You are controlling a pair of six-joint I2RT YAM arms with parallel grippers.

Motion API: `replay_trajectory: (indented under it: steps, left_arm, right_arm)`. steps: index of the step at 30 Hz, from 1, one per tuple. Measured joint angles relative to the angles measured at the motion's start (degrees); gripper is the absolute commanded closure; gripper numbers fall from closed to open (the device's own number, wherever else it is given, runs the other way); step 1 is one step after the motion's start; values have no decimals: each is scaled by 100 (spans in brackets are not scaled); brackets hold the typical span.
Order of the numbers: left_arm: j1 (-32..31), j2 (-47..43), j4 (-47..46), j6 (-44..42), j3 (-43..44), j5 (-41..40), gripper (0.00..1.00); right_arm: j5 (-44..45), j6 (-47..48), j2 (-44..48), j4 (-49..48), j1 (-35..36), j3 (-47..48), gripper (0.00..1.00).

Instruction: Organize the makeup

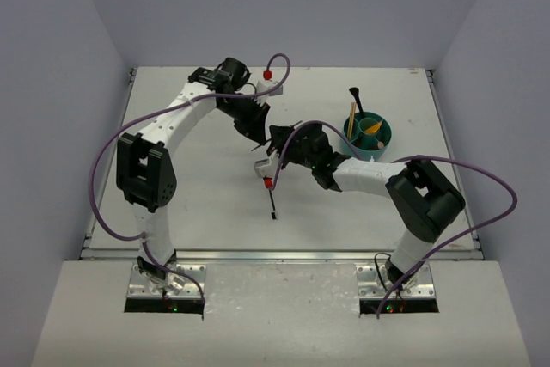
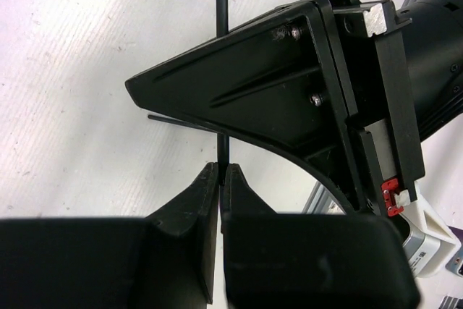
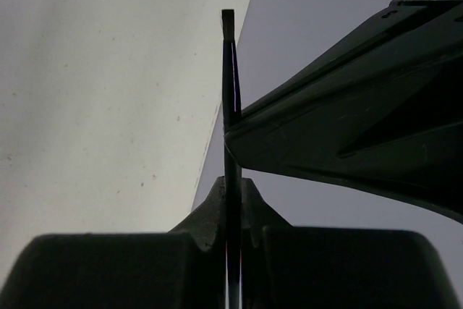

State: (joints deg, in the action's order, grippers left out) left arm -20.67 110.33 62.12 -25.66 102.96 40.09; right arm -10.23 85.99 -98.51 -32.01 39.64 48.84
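Over the middle of the worktop (image 1: 198,204), just beyond the two arm bases, both arms are reaching in towards each other and meeting at one thin black brush (image 1: 272,204). The right gripper (image 1: 273,161) is pinching it: its wrist view shows the jaws pressed together on the handle (image 3: 228,70), with the tip sticking out past them. The left gripper (image 1: 258,137) is pinching the same brush a little further back; its own camera shows its jaws closed tight on the shaft (image 2: 222,34), which is running on behind the other arm's finger. So the brush is hanging in the air between the two arms, slanting from front left to back right, and this is looking like a hand-over from one arm to the other.

Further back on the right, the teal container (image 1: 382,148) is already holding some of the makeup: wooden sticks (image 1: 351,118) and a second brush (image 1: 356,96) are standing in it, and an orange wedge (image 1: 371,126) is lying inside.

Judging from that, the sorting is looking well along. I am seeing just one other loose piece, a thin black brush lying on the worktop in front of the grippers, though the arms are hiding part of the surface.
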Motion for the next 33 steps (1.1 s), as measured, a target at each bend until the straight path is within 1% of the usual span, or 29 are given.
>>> replay_trajectory:
  steps: [1,2,3,4,5,8,12,15,19,23,26,30,33]
  left_arm:
    - [0,0,-3,1,0,-5,84]
    - [-1,0,-3,2,0,-10,64]
    - [-2,0,-3,3,1,-15,64]
    - [-2,0,-7,5,17,-26,3]
    - [-2,0,7,29,43,-47,0]
    - [24,2,34,96,238,-265,0]
    - [169,2,-138,428,746,-374,0]
    - [312,-20,-484,688,1134,-382,0]
    - [605,-219,-1008,1022,1124,-484,0]
    - [846,-471,-1307,1186,845,-621,0]
    - [891,-573,-1457,1208,523,-703,0]
    - [870,-673,-1553,1188,-74,-822,0]
    - [868,-687,-1569,1123,-319,-951,0]
  right_arm:
    - [5,-12,-1,-1,0,0,100]
    - [6,-32,-1,0,0,0,100]
    - [8,-55,-1,2,0,0,100]
    - [27,-125,-1,-6,0,0,100]
    - [61,-203,-1,-19,0,0,100]
    - [102,-773,49,-11,-47,-6,100]
    - [-286,-2125,379,234,-360,8,100]
    - [-757,-3196,678,493,-845,195,100]
    - [-1611,-5087,874,427,-1824,596,100]
    - [-2229,-7313,878,-293,-2956,761,100]
    - [-2469,-8594,703,-962,-3685,778,100]
    - [-2543,-9592,194,-1678,-4250,771,100]
    - [-2477,-9977,-79,-2024,-4450,724,100]
